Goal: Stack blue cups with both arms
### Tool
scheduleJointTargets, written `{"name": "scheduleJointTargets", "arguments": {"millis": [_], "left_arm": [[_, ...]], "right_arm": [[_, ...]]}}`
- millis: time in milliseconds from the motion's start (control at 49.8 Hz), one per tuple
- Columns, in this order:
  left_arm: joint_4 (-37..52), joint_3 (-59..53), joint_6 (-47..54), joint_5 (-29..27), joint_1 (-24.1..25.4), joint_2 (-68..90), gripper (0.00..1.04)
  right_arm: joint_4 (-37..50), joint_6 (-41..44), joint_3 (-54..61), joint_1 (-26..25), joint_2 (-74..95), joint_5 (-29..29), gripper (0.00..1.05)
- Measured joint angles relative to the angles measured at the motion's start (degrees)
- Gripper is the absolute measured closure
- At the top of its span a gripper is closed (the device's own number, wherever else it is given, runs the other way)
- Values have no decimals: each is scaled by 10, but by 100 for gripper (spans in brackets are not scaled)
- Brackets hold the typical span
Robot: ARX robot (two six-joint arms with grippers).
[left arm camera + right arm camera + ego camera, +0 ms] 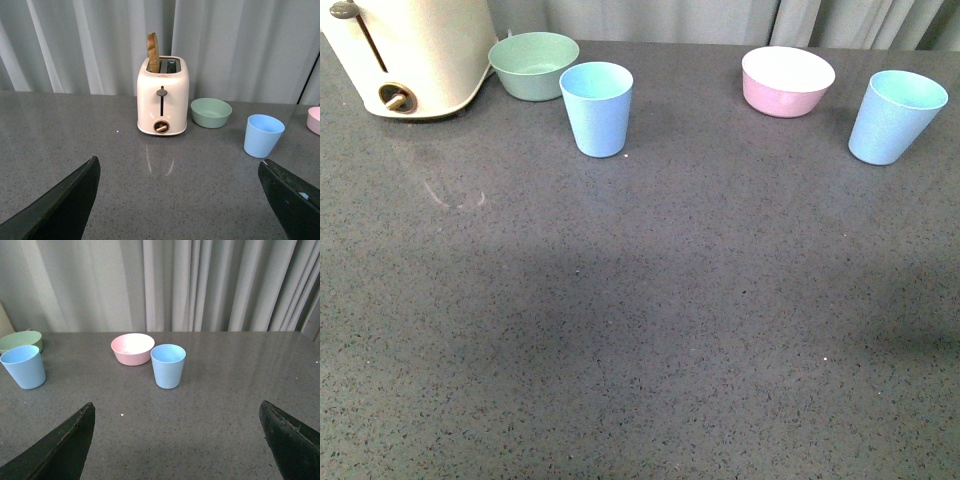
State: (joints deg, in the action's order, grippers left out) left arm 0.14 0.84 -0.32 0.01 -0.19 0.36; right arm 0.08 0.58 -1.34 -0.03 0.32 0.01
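Note:
Two pale blue cups stand upright and apart on the grey table. The left blue cup (pixel 597 108) (pixel 263 135) (pixel 23 367) is just in front of the green bowl. The right blue cup (pixel 895 116) (pixel 168 365) stands to the right of the pink bowl. Neither arm shows in the front view. My left gripper (pixel 177 165) is open over bare table, the left cup well ahead near one fingertip's side. My right gripper (pixel 177 407) is open too, with the right cup ahead and nothing between its fingers.
A cream toaster (pixel 415 50) (pixel 162 97) with a slice of bread stands at the back left. The green bowl (pixel 533 65) (pixel 211 112) sits beside it. The pink bowl (pixel 787 80) (pixel 132 348) is at the back right. Grey curtains hang behind the table.

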Motion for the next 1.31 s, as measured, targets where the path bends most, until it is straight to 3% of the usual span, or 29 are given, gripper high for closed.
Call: {"name": "scheduleJointTargets", "arguments": {"millis": [824,904,944,1165,1306], "left_arm": [[-5,4,-1,6,3,7,9],[-217,107,0,122,28,162,9],[-249,148,2,134,28,252,9],[-124,280,2,118,2,513,9],[-58,404,-12,71,-46,715,9]], "right_arm": [[0,0,0,0,0,0,9],[0,0,0,0,0,-1,9],[0,0,0,0,0,0,9],[0,0,0,0,0,0,9],[0,0,0,0,0,0,9]]}}
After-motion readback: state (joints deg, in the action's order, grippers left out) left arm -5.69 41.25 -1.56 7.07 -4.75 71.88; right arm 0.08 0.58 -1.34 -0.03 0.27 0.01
